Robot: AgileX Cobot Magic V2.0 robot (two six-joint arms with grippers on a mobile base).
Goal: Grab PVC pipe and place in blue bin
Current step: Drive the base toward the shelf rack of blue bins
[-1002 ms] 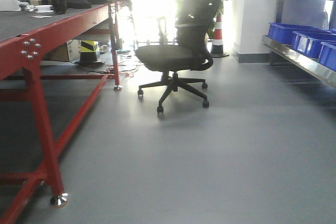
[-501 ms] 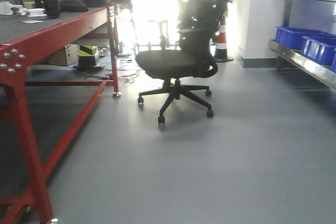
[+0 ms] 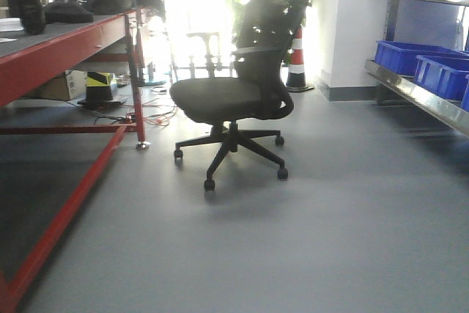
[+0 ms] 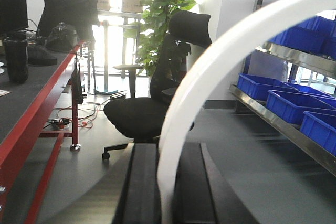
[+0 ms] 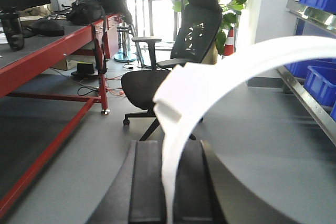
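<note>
Left wrist-mounted view: the left gripper (image 4: 167, 153) is closed narrowly on a white, curved PVC pipe (image 4: 210, 61). Its two black fingers press against the pipe's sides, and the arc rises up and away to the right. In the right wrist-mounted view the right gripper (image 5: 167, 150) is clamped the same way on a white curved length with a stepped collar (image 5: 176, 95). I cannot tell whether both arms share one piece.

The blue bins (image 3: 403, 56) sit in a row along the front edge of the steel shelf (image 3: 418, 93), off to the right and well apart from the robot. An office chair (image 3: 227, 97) stands on the open floor (image 3: 293, 240) ahead, and the red desk (image 3: 66, 42) runs down the left side.

The step in hand looks like the carry to a bin. To do it well:

- Steer right of the chair's castors and square up to the shelf's front edge before reaching.
- Hold a firm grip, since the long overhanging arc will try to twist in the fingers.
- Watch the pipe's far end, which could strike the upper shelf first.
- Lower the pipe until it rests inside the bin walls, and only then release.
</note>
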